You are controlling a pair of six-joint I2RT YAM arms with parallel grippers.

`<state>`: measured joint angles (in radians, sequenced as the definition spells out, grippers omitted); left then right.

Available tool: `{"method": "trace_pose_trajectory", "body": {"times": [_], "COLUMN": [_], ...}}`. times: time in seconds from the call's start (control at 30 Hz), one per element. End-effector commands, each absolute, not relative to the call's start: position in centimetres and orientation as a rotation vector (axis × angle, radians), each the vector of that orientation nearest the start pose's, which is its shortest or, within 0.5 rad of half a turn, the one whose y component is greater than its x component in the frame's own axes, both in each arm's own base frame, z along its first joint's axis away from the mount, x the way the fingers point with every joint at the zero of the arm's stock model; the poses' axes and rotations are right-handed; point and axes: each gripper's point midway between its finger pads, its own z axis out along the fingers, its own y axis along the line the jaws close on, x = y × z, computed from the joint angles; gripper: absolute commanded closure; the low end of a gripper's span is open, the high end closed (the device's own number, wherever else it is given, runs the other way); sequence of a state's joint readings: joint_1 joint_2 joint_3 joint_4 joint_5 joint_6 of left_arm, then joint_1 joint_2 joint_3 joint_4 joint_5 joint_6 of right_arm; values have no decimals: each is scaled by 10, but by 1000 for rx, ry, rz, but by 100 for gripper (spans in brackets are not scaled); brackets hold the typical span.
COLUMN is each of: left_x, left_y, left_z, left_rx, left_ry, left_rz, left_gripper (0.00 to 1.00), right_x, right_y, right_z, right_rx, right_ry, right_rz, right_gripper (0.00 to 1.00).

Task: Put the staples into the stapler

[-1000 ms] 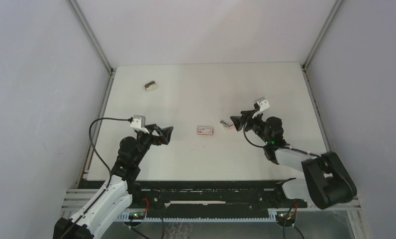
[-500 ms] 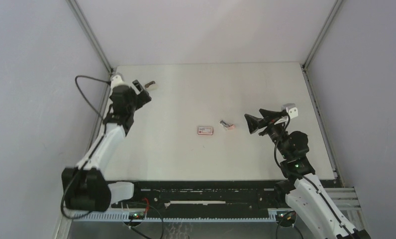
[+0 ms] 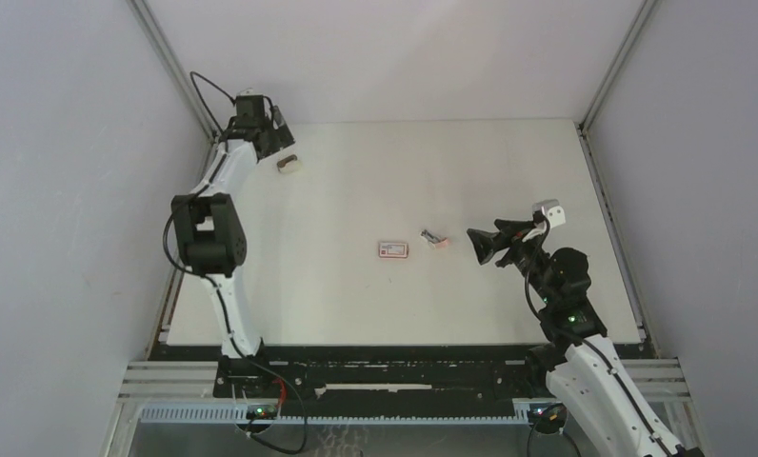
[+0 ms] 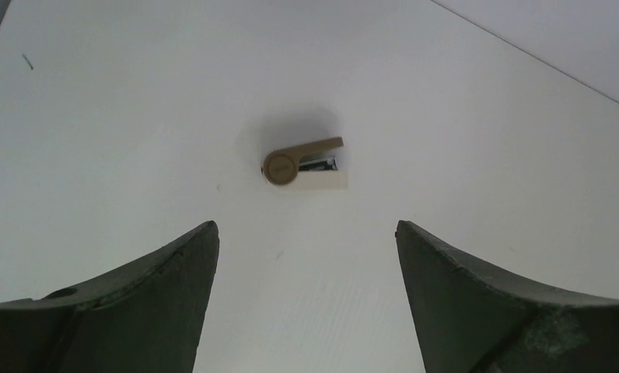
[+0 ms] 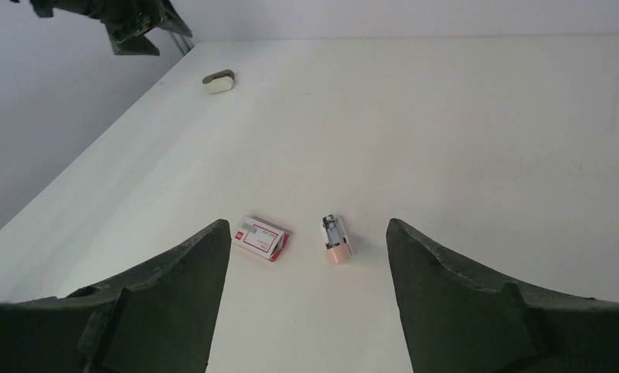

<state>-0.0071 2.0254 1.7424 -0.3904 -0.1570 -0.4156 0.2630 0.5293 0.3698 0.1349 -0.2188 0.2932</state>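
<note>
A small pink-and-white opened pack of staples lies mid-table. A matchbox-sized white box with a red label point(image 3: 392, 249) point(image 5: 261, 237) lies just to its left. My right gripper point(image 3: 478, 244) point(image 5: 306, 229) hangs open and empty a short way right of the staples, pointing at them. My left gripper point(image 3: 280, 141) point(image 4: 306, 233) is open and empty at the far-left corner. It hovers just short of a small tan-and-white stapler point(image 3: 289, 164) point(image 4: 305, 162) without touching it.
The left arm stretches along the table's left edge point(image 3: 196, 219), close to the corner post point(image 3: 180, 76). Grey walls enclose the left, right and back. In the right wrist view the tan-and-white stapler point(image 5: 218, 81) lies far back, below the left gripper point(image 5: 135, 19).
The left arm swung from the near-left of the table out to the far-left corner. The right gripper drew back to the right from the staples and opened wider.
</note>
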Motion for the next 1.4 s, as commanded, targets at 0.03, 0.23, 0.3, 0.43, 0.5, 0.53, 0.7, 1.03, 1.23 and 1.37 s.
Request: {"method": "trace_pose_trajectory", "body": {"times": [0.03, 0.23, 0.3, 0.43, 0.5, 0.53, 0.7, 1.03, 1.23, 1.37], "left_x": [591, 627, 634, 643, 646, 647, 645, 617, 598, 598], "left_y": [19, 17, 15, 16, 11, 10, 3, -14, -20, -18], "left_z": [147, 135, 130, 115, 109, 106, 89, 89, 83, 85], "left_rx": [-502, -485, -488, -543, -552, -555, -588, -543, -476, -469], "left_ry": [2224, 2224, 2223, 2215, 2216, 2220, 2249, 2294, 2353, 2349], "left_rz": [-43, -95, -135, -220, -279, -288, -337, -359, -237, -206], "left_gripper": [12, 17, 18, 20, 22, 22, 23, 32, 36, 46], "right_x": [263, 265, 266, 266, 266, 266, 266, 264, 263, 263], "right_y": [127, 130, 131, 131, 130, 130, 130, 129, 130, 131], "right_z": [241, 235, 234, 233, 234, 233, 231, 231, 231, 231], "right_rx": [-174, -183, -185, -183, -185, -184, -181, -173, -170, -172], "right_ry": [1583, 1604, 1611, 1613, 1610, 1613, 1621, 1624, 1626, 1625], "right_rz": [634, 645, 645, 644, 643, 644, 644, 645, 658, 659], "right_gripper": [28, 29, 29, 30, 30, 30, 30, 31, 31, 32]}}
